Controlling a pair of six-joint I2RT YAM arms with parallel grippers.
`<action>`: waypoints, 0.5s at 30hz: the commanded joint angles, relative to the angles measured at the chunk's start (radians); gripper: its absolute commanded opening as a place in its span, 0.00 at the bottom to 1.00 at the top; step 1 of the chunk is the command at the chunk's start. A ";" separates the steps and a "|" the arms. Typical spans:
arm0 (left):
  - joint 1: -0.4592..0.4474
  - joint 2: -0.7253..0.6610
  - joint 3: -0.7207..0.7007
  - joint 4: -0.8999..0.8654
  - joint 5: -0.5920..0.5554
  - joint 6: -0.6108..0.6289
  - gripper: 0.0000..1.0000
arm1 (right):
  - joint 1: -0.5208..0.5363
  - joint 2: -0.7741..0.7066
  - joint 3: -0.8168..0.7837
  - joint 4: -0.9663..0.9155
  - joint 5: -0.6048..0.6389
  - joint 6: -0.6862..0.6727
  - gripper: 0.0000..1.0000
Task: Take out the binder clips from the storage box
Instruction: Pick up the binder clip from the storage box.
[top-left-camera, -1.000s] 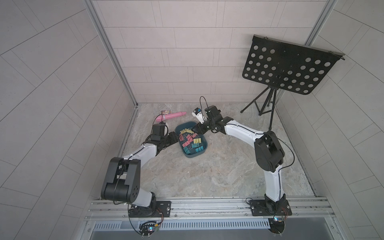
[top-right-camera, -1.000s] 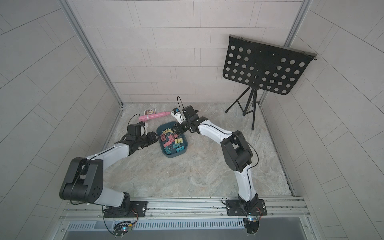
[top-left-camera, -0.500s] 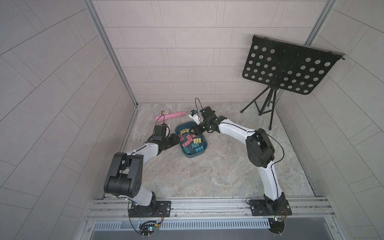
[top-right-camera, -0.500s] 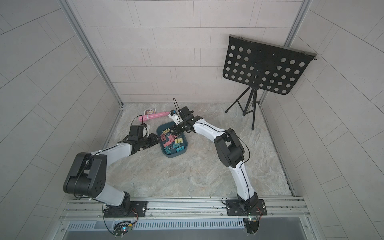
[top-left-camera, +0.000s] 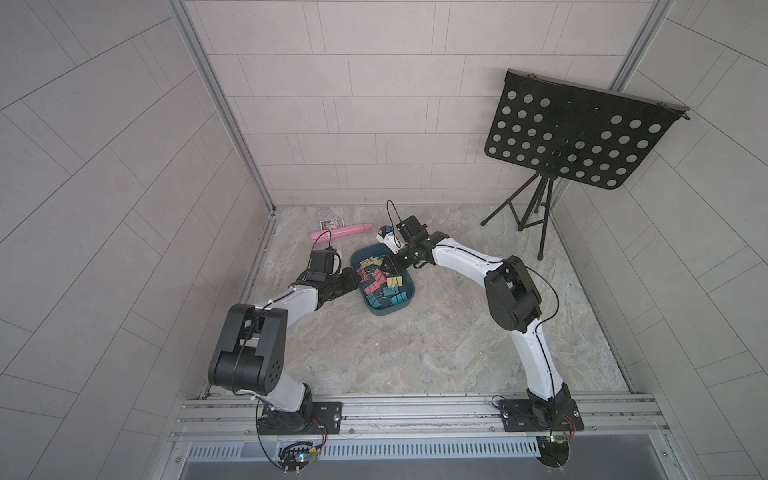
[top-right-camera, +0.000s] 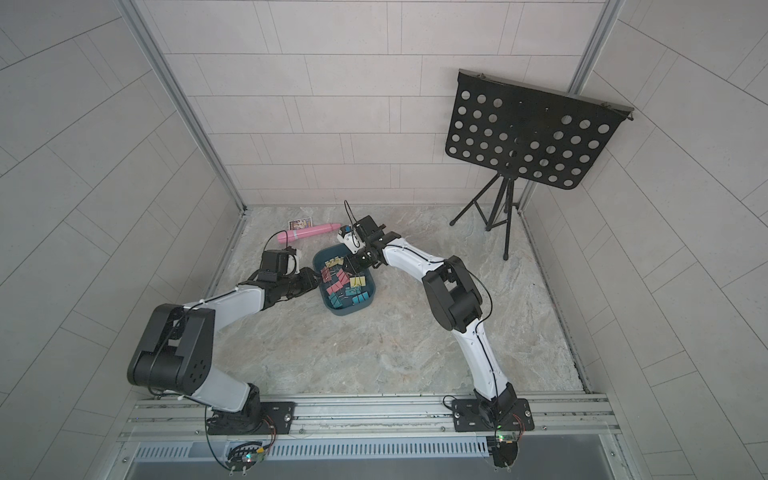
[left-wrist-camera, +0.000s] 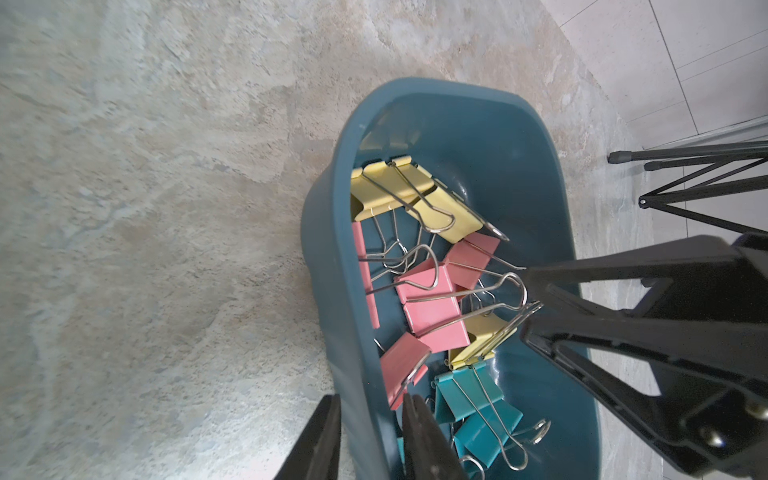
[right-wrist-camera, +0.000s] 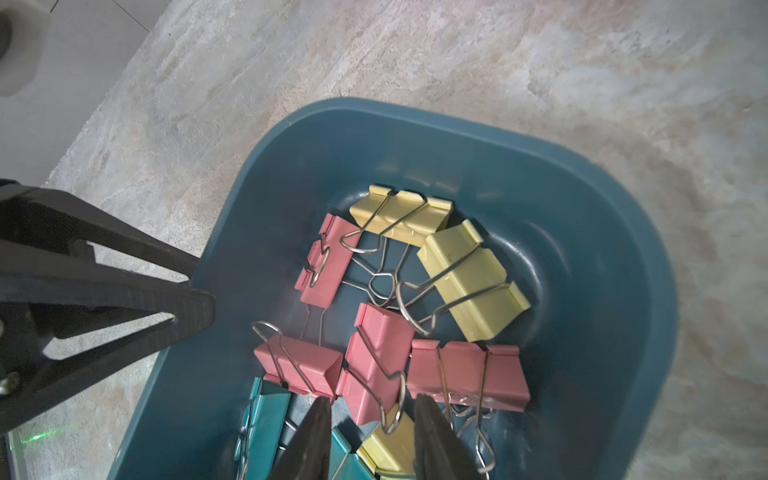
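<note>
Fingers (left-wrist-camera: 419, 440) of left gripper (left-wrist-camera: 371, 399): narrow, closed across a long side wall of the storage box (left-wrist-camera: 328, 257). One finger sits inside the box and the other outside, against the wall. In the right wrist view the two tips straddle the rim.

Right gripper (right-wrist-camera: 372, 401): reaches down into the box from the opposite side. Fingers (right-wrist-camera: 436, 440) stand part-way apart with a narrow gap. In the gap are the wire handle of a pink clip (right-wrist-camera: 376, 357) and, beneath it, a yellow clip (right-wrist-camera: 388, 455). Cannot tell whether the pads press on either.

Location of binder clips (top-left-camera: 380, 282): in the box, pink, yellow and teal, with handles tangled together.

Box sits on the marble-look tabletop (top-left-camera: 415, 353), toward the back, roughly mid-way across, between the two grippers in both top views.

Room:
- Pink crayon-shaped tube (top-left-camera: 340, 231) and printed card (top-left-camera: 332, 223) lie beyond the box near the back wall, apart from it.
- Broad bare tabletop runs from the box to the front rail.
- Bare tabletop also runs rightward to the music stand (top-left-camera: 577, 133), whose tripod feet are well apart from the box.
- Left side wall is near the left arm.
</note>
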 joint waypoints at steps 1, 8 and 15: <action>-0.008 0.013 0.023 -0.035 -0.015 0.022 0.33 | 0.010 0.028 0.020 -0.030 0.002 -0.010 0.32; -0.012 0.012 0.024 -0.044 -0.017 0.025 0.33 | 0.011 0.056 0.057 -0.056 -0.009 -0.011 0.25; -0.015 0.013 0.028 -0.052 -0.020 0.028 0.33 | 0.014 0.054 0.061 -0.053 -0.014 -0.008 0.12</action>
